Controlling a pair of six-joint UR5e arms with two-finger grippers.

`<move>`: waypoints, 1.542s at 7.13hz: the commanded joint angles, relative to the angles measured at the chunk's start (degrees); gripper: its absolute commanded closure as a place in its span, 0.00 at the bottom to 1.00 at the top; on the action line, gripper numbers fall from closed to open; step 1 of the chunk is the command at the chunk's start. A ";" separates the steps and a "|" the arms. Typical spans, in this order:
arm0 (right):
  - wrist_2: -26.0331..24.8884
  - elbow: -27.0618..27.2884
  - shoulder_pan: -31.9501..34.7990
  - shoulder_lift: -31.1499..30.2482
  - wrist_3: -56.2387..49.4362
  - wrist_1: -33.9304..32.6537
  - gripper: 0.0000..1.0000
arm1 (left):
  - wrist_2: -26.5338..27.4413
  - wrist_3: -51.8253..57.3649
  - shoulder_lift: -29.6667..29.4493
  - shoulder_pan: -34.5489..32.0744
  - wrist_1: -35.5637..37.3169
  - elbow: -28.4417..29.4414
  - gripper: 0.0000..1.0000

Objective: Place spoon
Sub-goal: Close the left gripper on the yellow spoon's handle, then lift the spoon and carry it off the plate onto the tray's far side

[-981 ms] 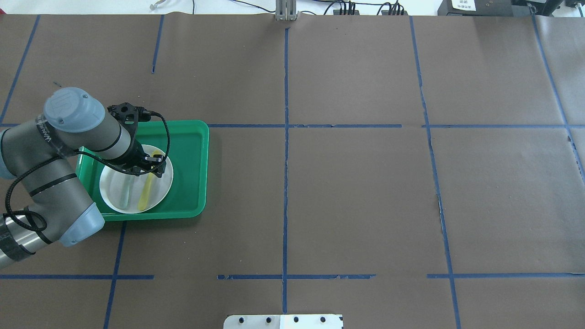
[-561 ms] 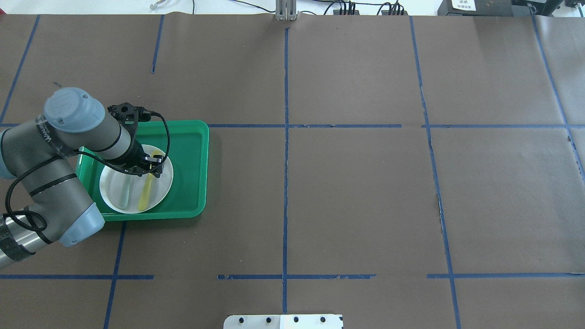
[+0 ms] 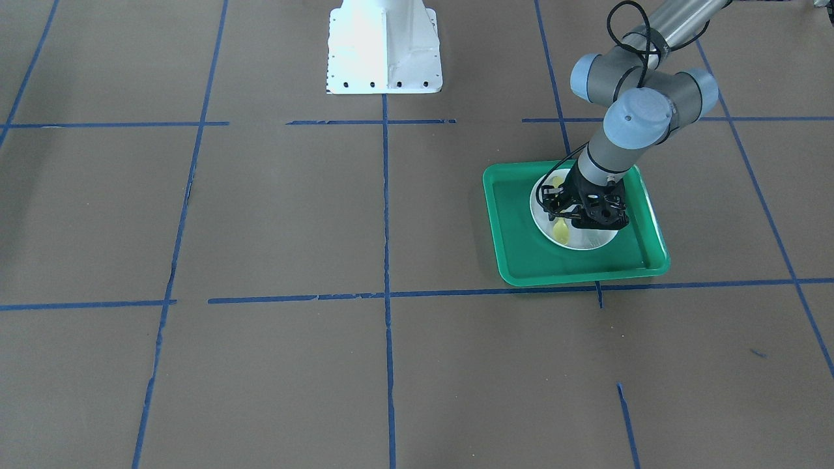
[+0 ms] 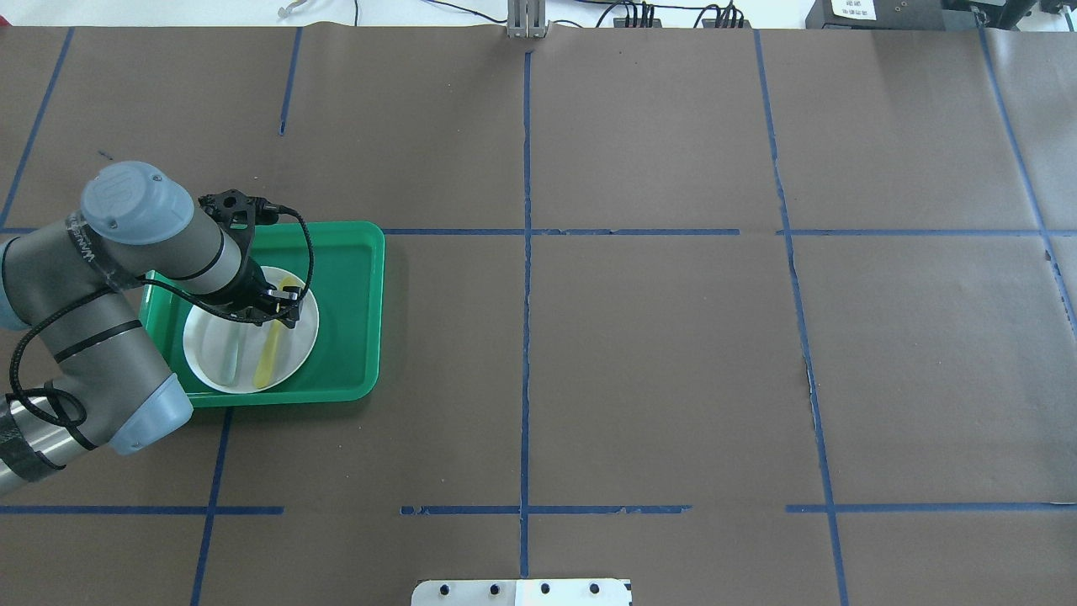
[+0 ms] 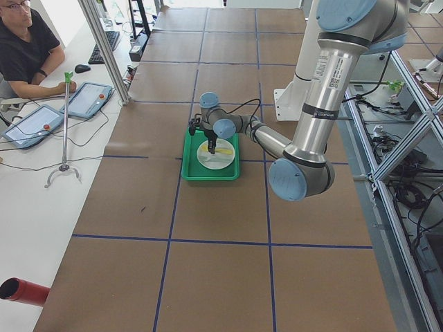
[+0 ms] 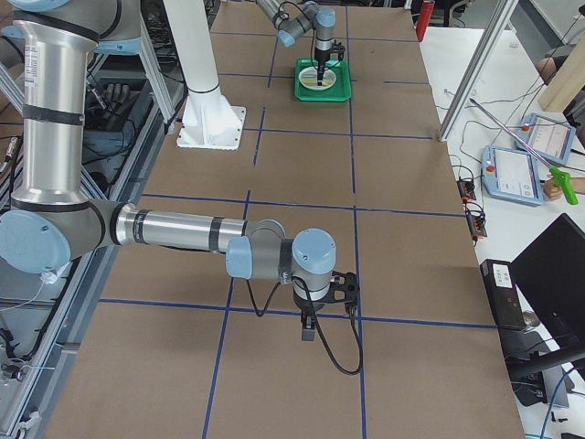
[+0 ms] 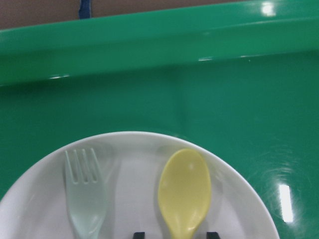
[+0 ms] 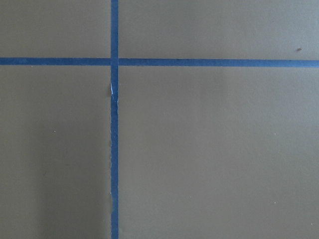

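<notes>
The yellow spoon [image 4: 271,349] lies on a white plate [image 4: 210,353] inside a green tray [image 4: 349,320], bowl toward the tray's far side. My left gripper [image 4: 278,310] is low over the plate, open, with one fingertip on each side of the spoon's neck, as the left wrist view shows: spoon [image 7: 184,191], gripper [image 7: 174,234]. The fingertips [image 7: 139,234] stand a little apart from the spoon. My right gripper [image 6: 309,331] hangs low over bare table far from the tray; I cannot tell if it is open or shut.
A pale grey-green fork [image 7: 85,194] lies on the plate just left of the spoon, parallel to it. The tray's raised rim [image 7: 149,40] runs close beyond the plate. Brown paper with blue tape lines [image 8: 114,149] covers the table. The robot's white base [image 3: 383,49] stands mid-table.
My left gripper has closed a little, staying in place. The spoon, fork and plate have not moved.
</notes>
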 commanded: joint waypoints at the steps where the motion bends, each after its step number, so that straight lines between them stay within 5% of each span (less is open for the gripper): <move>1: 0.00 0.00 0.00 0.00 -0.08 0.00 0.00 | -2.43 0.07 0.07 0.02 0.00 -0.01 0.52; 3: 0.00 0.00 0.00 0.00 0.01 0.00 0.00 | -2.43 0.16 0.16 0.02 0.00 -0.01 0.74; 8: 0.00 0.00 0.00 0.00 0.01 0.00 0.00 | -2.43 0.77 1.91 -0.94 2.01 -5.43 0.99; 11: 0.00 0.00 0.00 0.00 0.01 0.00 0.00 | -2.43 5.23 1.49 -6.01 16.82 -15.80 1.00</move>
